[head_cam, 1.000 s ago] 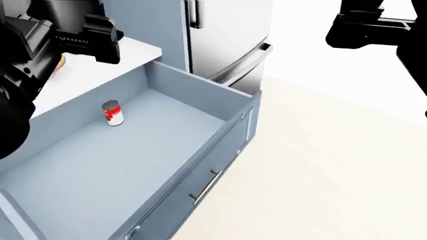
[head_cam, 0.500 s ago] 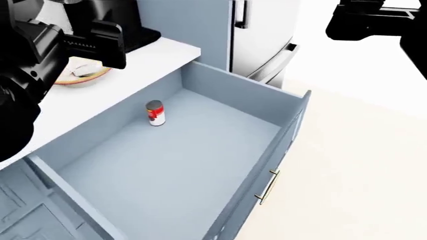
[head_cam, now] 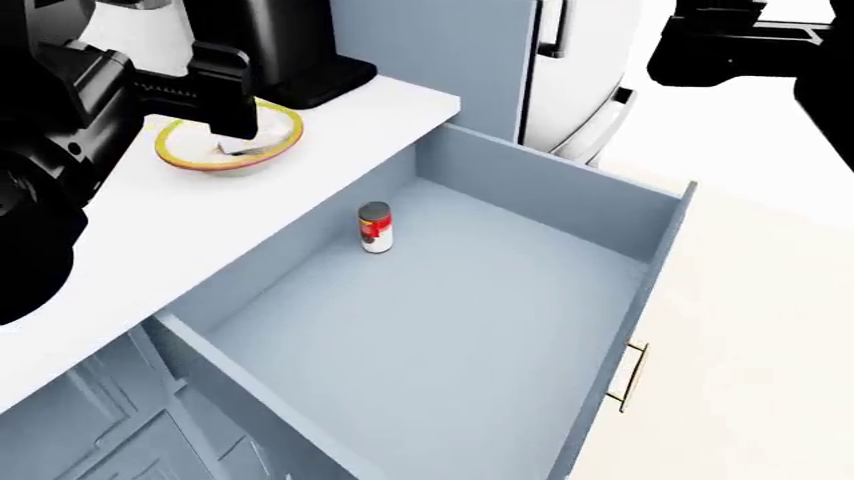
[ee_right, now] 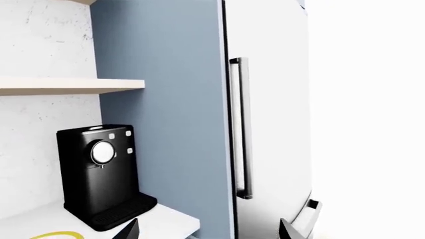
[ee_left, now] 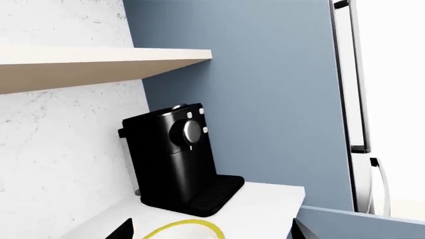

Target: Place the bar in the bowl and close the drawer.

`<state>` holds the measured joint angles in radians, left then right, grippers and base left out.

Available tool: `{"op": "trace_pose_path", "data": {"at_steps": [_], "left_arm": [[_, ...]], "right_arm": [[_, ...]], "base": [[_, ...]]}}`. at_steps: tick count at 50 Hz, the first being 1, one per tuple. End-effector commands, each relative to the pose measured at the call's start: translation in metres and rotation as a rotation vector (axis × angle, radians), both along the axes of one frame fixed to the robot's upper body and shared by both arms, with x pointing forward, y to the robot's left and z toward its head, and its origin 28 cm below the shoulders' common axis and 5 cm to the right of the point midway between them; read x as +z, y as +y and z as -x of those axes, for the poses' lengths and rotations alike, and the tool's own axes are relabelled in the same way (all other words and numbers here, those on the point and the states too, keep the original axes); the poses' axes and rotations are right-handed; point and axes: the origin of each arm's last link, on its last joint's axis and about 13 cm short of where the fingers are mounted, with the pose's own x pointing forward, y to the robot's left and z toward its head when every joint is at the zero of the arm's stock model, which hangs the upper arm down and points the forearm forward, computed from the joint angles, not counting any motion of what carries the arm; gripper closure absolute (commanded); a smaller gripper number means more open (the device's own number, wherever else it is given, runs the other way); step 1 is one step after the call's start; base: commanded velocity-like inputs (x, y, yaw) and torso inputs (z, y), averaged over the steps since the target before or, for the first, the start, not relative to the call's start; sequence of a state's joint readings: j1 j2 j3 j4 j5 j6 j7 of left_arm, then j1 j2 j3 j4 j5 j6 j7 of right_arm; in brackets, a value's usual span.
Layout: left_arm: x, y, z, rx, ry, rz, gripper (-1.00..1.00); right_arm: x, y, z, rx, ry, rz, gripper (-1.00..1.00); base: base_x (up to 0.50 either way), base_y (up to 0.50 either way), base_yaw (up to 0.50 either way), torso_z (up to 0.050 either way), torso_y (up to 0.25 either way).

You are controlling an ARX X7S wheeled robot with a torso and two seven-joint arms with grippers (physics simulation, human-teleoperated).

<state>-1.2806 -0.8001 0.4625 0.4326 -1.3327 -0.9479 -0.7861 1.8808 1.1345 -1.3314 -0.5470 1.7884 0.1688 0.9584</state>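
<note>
The bowl [head_cam: 200,158], yellow-rimmed, sits on the white counter in front of the coffee machine. A small white oblong, the bar [head_cam: 250,148], lies inside it, partly hidden by my left gripper [head_cam: 220,100]. That gripper hangs above the bowl, open and empty; in the left wrist view its gripper [ee_left: 211,234] straddles the bowl's rim [ee_left: 192,226]. The drawer [head_cam: 561,200] stands pulled far out, its brass handle [head_cam: 627,375] at the front. My right gripper [head_cam: 721,45] is raised at the far right, open [ee_right: 209,233], holding nothing.
A red-and-white can [head_cam: 376,228] stands upright in the drawer near its back left. A black coffee machine [ee_left: 172,159] stands on the counter [head_cam: 134,260] under a shelf [ee_left: 99,62]. A fridge [ee_right: 272,124] stands beyond the tall blue panel.
The head view has swung, so counter, drawer and can now sit further right, and the whole bowl has come into view. Both arms keep their places in the view.
</note>
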Motion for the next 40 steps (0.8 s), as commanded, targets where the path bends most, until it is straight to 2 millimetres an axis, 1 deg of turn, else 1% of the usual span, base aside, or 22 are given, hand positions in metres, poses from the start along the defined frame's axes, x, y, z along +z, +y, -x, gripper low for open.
{"op": "trace_pose_path", "data": {"at_steps": [1, 40], "left_arm": [[-0.0005, -0.0031, -0.0004, -0.016, 0.001, -0.008, -1.0], [0.0008, -0.0038, 0.0, -0.016, -0.003, -0.006, -1.0]], "right_arm": [[-0.002, 0.0013, -0.0006, 0.007, 0.0, 0.007, -1.0], [-0.0055, 0.0003, 0.0017, 0.012, -0.007, 0.023, -1.0]], "base": [[0.06, -0.06, 0.0, 0.0, 0.0], [0.09, -0.12, 0.0, 0.0, 0.0]]}}
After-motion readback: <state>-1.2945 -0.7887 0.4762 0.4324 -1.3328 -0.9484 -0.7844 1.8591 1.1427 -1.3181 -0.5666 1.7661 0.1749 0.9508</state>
